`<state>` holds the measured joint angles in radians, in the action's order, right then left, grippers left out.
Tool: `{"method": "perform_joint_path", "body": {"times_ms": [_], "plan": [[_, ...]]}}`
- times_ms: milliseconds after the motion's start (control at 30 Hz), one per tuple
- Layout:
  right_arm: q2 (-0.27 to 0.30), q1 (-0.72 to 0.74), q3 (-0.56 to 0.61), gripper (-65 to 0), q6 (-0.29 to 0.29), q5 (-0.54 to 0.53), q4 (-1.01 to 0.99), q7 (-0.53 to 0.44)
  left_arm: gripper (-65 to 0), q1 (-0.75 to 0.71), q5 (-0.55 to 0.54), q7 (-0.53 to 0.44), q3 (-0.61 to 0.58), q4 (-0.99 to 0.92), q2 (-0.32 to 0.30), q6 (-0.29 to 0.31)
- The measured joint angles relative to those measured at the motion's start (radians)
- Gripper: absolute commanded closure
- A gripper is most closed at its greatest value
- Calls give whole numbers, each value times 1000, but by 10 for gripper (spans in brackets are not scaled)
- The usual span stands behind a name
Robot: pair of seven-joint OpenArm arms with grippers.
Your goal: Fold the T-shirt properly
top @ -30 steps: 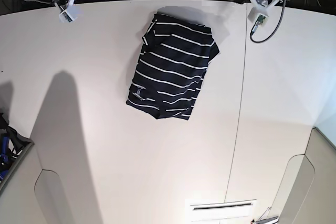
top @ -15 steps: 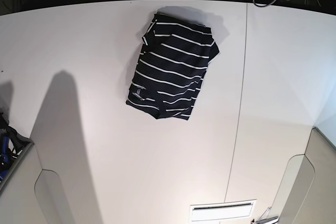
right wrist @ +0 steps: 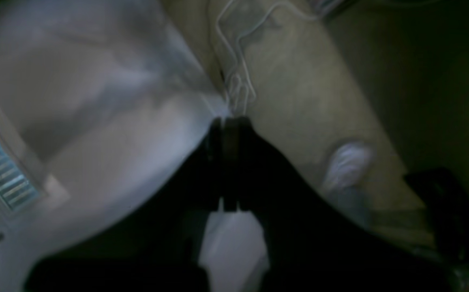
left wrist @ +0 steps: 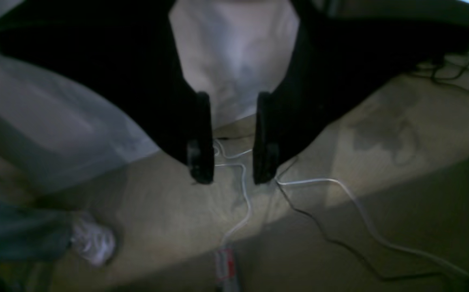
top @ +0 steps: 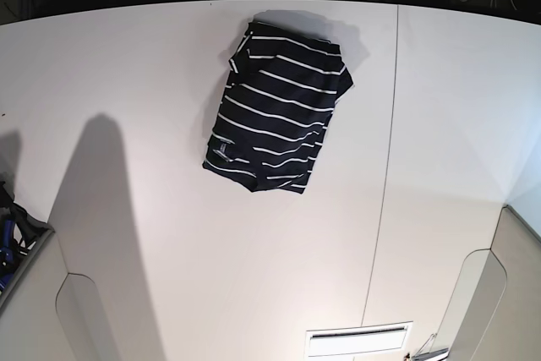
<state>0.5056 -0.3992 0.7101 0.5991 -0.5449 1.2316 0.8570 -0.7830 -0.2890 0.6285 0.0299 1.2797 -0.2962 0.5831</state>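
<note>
From above, the T-shirt [top: 277, 107] lies folded into a small bundle near the far edge of the white tabletop [top: 169, 234]. No arm shows here.

The left wrist camera looks past the left claw [left wrist: 233, 164] at the floor [left wrist: 339, 227] with thin cables [left wrist: 360, 219] on it. Its two fingers stand a little apart, and nothing is between them.

The right wrist camera shows the right claw [right wrist: 229, 125] pressed tight together, empty too (the picture is dark and blurry).

The fold looks about done, I think. One thing could go wrong: the bundle sits crooked and close to the edge, so an arm swinging back low could bump it and spoil the fold.
</note>
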Motion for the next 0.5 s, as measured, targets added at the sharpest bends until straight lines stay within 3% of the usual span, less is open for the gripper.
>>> {"method": "perform_joint_path", "body": {"times_ms": [100,267,333,500], "plan": [[-20,38,62,-23,0,34,-61,-45,-176,72,0,-1,-83,-74,1,-12],[-30,50,75,-342,-3,85,-116,-200,-176,224,36,-32,-184,-241,2,-130],[-36,55,75,-418,-3,122,-133,-241,-176,276,39,-32,-218,-315,-1,-157],[-69,65,67,-426,-5,242,-167,-240,-176,380,37,-35,-275,-449,20,-187]]}}
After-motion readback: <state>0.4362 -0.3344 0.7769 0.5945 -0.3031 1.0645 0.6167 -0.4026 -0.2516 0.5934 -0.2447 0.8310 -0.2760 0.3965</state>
